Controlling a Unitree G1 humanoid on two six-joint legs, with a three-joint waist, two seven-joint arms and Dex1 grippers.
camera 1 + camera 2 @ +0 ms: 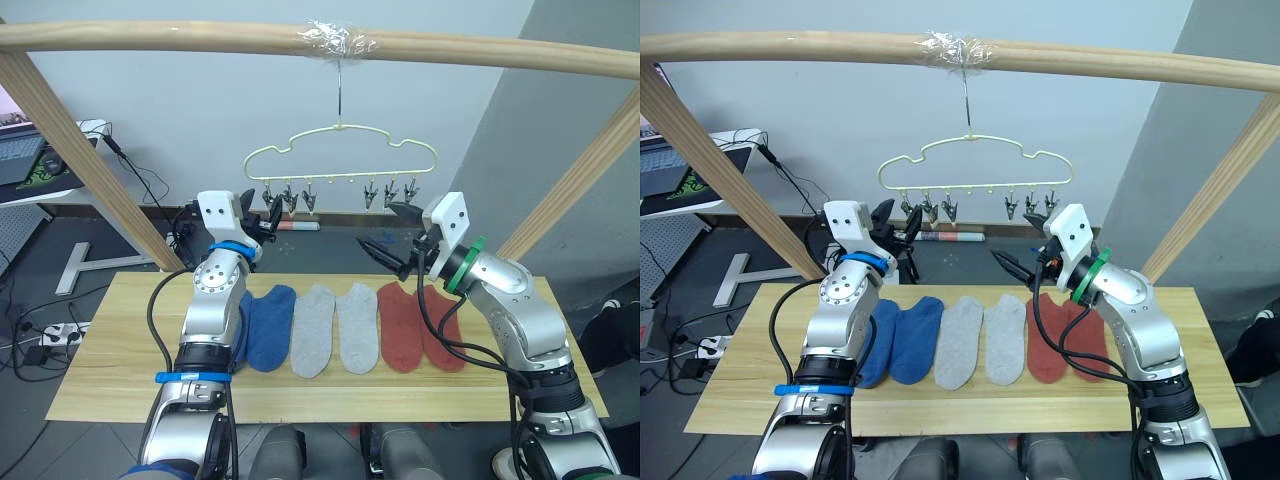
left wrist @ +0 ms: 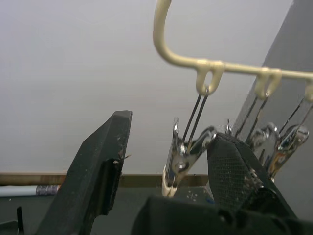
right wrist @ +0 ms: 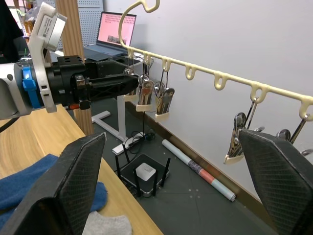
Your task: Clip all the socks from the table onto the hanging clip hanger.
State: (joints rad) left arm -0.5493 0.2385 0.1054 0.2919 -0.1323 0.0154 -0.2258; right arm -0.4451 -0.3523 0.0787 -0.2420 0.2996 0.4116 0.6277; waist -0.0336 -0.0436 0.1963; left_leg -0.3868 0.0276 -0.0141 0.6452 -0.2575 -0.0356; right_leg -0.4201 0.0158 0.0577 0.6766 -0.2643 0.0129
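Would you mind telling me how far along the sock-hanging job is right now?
Nothing is done: all six socks lie flat in a row on the table, and no clip on the clip hanger holds a sock. In hand: the left gripper is raised, open around a clip at its end of the row; the right gripper is open and empty near the other end. All six remain.

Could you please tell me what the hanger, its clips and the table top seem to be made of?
The pale yellow-green hanger looks like coated wire: thin, smooth and matte. Its small clips look like bare metal, shiny and reflective. The light table top looks like wood, with visible grain.
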